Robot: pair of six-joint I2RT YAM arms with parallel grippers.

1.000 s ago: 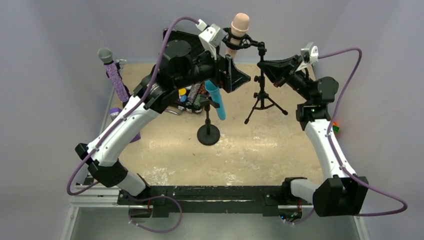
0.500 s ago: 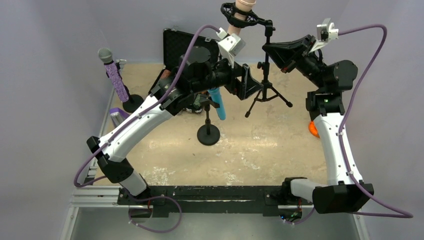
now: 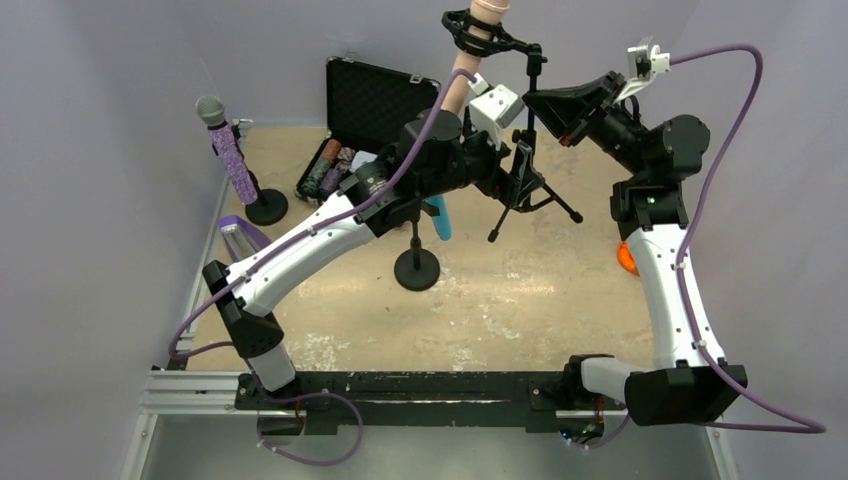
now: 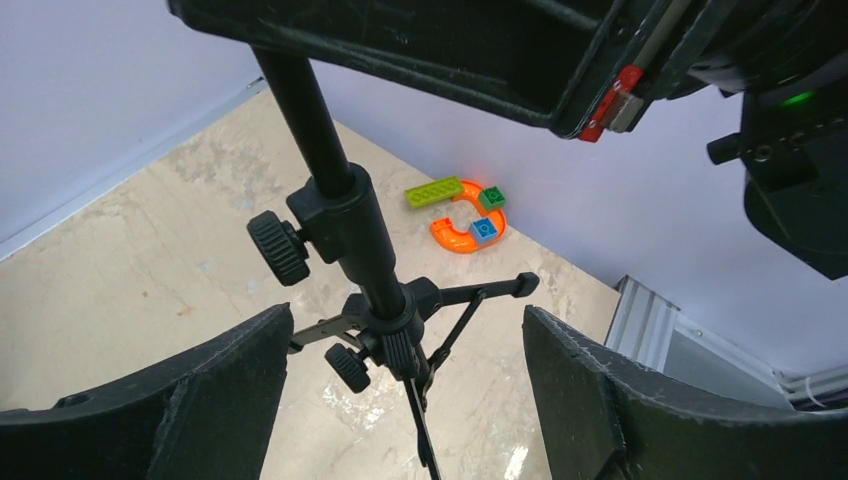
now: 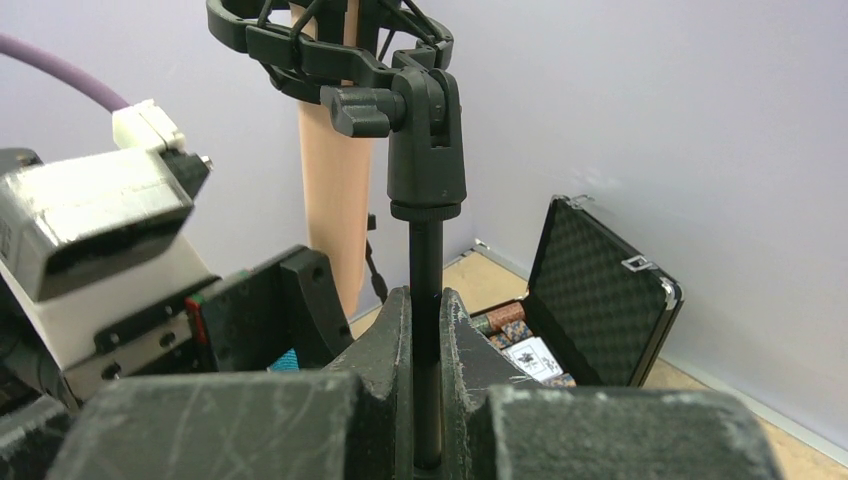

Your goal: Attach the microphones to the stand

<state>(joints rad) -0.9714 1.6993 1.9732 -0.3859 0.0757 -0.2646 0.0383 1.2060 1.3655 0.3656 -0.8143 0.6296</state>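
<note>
Right gripper (image 5: 425, 312) is pinched tight on the thin pole of the black metal tripod stand (image 4: 340, 215), just below the ring clip holding the pale pink stick microphone (image 5: 335, 190). Left gripper (image 4: 405, 350) sits lower down, its fingers spread wide, short of the stand's shaft and clear of it.

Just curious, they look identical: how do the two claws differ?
The right claw is shut on the tripod stand, high on its pole; the left claw is open, near the lower pole without touching it. Both work at the same stand, which carries the pink microphone.
</note>
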